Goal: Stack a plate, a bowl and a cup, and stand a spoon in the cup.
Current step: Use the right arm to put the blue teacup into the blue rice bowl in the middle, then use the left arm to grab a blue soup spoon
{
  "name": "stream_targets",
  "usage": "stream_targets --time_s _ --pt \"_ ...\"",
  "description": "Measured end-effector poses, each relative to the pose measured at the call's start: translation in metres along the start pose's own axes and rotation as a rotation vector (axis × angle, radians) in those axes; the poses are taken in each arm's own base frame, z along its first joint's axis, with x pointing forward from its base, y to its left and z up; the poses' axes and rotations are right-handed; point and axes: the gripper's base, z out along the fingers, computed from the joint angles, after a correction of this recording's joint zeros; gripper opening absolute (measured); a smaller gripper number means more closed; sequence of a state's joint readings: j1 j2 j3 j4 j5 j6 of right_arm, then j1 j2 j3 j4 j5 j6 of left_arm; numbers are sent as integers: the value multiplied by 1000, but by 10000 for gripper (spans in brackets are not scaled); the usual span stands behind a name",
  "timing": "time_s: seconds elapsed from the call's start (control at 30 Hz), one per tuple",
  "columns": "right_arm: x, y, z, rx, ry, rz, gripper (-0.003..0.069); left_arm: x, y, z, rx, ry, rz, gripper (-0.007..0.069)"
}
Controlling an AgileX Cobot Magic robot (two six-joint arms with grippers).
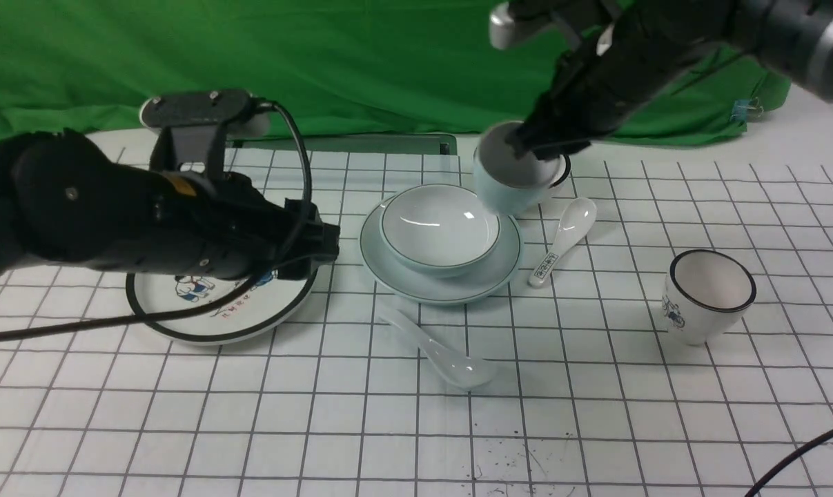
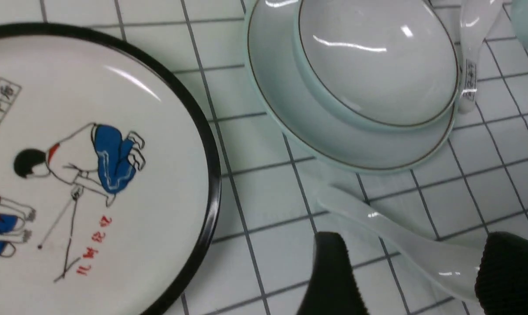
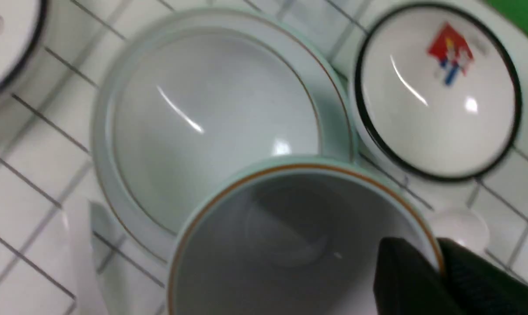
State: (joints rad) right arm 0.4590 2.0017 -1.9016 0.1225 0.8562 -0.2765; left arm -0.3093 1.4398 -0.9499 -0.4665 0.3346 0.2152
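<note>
The pale blue-green bowl (image 1: 438, 228) (image 2: 377, 65) (image 3: 211, 118) sits in the matching plate (image 1: 506, 266) (image 2: 333, 135). My right gripper (image 1: 533, 148) (image 3: 438, 271) is shut on the rim of the pale blue-green cup (image 1: 509, 183) (image 3: 290, 245), one finger inside and one outside. The cup hangs tilted over the far right edge of the bowl. The plain white spoon (image 1: 437, 348) (image 2: 399, 236) lies on the table in front of the plate. My left gripper (image 1: 319, 245) (image 2: 417, 280) is open above the table left of the plate. In the left wrist view the spoon's scoop shows between its fingers.
A black-rimmed cartoon plate (image 1: 216, 310) (image 2: 93, 175) lies under my left arm. A spoon with a marked handle (image 1: 561, 238) lies right of the plate. A black-rimmed cup (image 1: 707, 295) stands further right. A black-rimmed bowl with a red flag (image 3: 434, 96) sits behind the held cup.
</note>
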Motion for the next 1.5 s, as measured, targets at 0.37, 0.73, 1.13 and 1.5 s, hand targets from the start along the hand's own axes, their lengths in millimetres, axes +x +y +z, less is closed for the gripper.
stream_targets --time_s 0.37,0.73,1.13,1.5 --pt "-12 20 81 -58 104 5 74 13 2 14 6 115 -17 393" --pt "-10 20 88 -54 126 49 349 15 -4 14 42 138 -75 393" --pt "-29 15 -31 -28 45 56 314 32 -54 53 29 279 53 462" --pt "-1 16 -181 57 -83 83 300 26 -56 124 -41 441 16 584"
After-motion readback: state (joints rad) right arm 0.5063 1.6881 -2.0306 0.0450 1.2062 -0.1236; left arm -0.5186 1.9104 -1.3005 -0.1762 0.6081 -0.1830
